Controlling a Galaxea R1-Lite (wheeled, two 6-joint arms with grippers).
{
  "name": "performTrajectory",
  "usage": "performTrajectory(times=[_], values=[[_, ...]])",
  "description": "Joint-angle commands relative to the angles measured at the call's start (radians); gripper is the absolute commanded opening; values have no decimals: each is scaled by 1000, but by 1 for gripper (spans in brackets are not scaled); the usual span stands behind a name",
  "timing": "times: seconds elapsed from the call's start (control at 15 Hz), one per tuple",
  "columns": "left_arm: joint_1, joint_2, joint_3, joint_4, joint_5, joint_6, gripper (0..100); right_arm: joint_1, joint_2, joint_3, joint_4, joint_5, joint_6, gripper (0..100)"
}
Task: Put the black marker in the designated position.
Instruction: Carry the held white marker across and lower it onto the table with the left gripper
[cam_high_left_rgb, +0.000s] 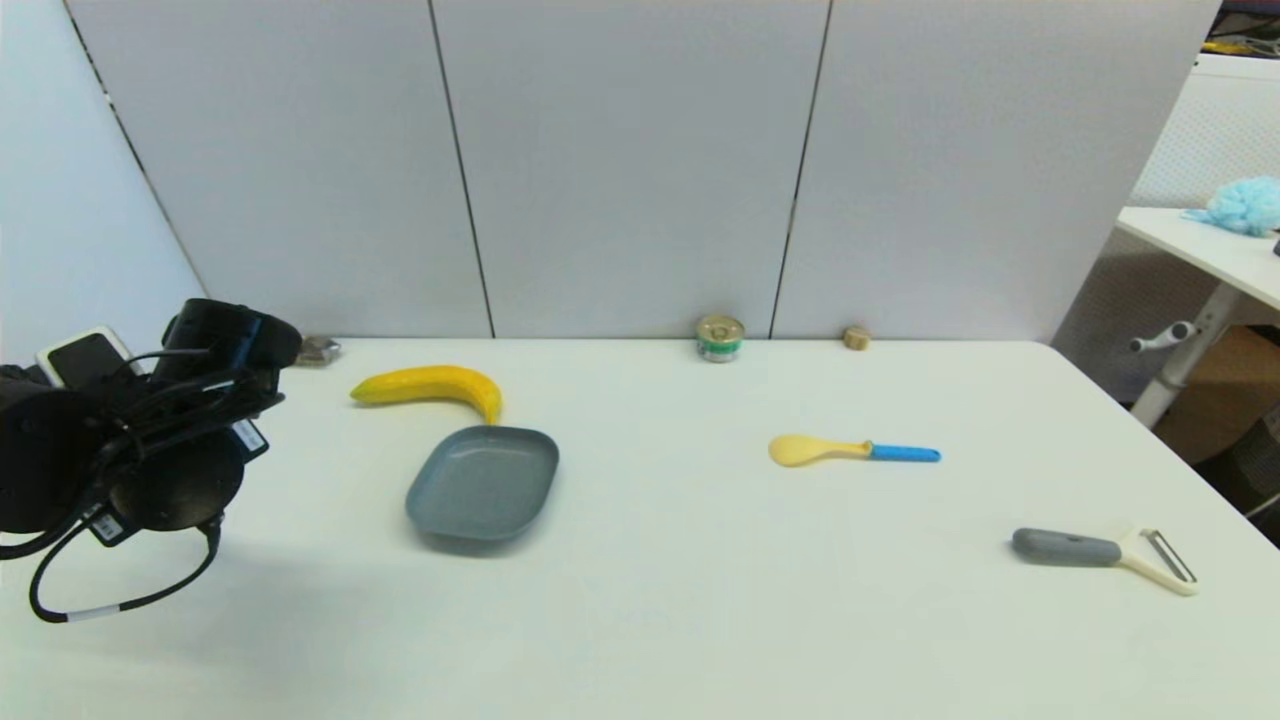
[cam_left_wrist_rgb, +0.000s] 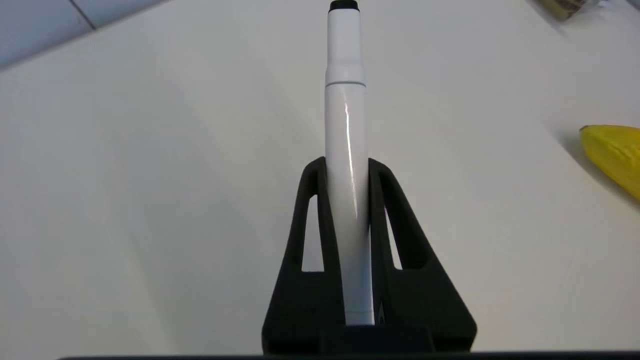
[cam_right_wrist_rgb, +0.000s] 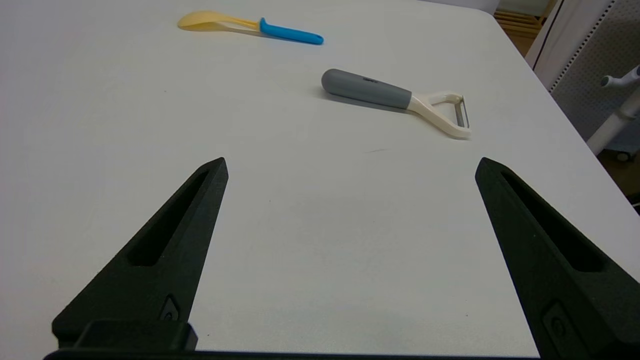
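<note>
Two grippers belong to this rig, and only one carries anything. At the far left of the table (cam_high_left_rgb: 700, 620), the left gripper (cam_left_wrist_rgb: 347, 167) is raised above the surface, its fingers (cam_left_wrist_rgb: 310, 200) clamped on the black marker (cam_left_wrist_rgb: 346, 150). The marker is a white barrel with a small black end, lying lengthwise between the fingers and reaching well past their tips. In the head view the arm's bulk hides the marker. Small white labels hang on the arm's cables; their writing cannot be read.

Just right of the arm, toward the far side, lies a banana (cam_high_left_rgb: 430, 387); its tip also shows at the edge of the left wrist view. Its right end is touching or nearly touching the far rim of a grey tray (cam_high_left_rgb: 432, 478), which sits nearer. A small dark object (cam_high_left_rgb: 318, 350) rests against the back wall to the left of the banana.

Further right, a small tin (cam_high_left_rgb: 720, 338) with a green band stands at the wall; its print is too small to read. A little tan piece (cam_high_left_rgb: 855, 338) sits near it. Right of centre lies a yellow spoon (cam_high_left_rgb: 850, 451) with a blue handle. Nearer and further right lies a peeler (cam_high_left_rgb: 1100, 553) with a grey handle; the mark on the handle is illegible.

The right gripper (cam_right_wrist_rgb: 350, 167) hovers low over the near right of the table, spread wide, holding nothing, with the peeler and spoon beyond it.
</note>
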Motion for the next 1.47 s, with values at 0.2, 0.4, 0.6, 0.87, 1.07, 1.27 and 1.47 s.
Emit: performTrajectory(times=[0.2,0.4,0.6,0.87,1.07,1.27,1.47], values=[[-29,-95,-25,-2,5,344,0,0,-2,0,0,0,-1,100],[-84,-124,-14,1,-61,492,0,0,1,0,0,0,-1,100],[-96,-127,-13,-13,-231,679,0,0,1,0,0,0,-1,100],[-90,-116,38,-115,-570,934,0,0,-2,0,0,0,-1,100],[-90,-87,105,-215,-760,965,0,0,1,0,0,0,-1,100],[-78,-55,217,-398,-821,965,0,0,1,0,0,0,-1,100],[-41,-4,219,-467,-821,963,0,0,-2,0,0,0,-1,100]])
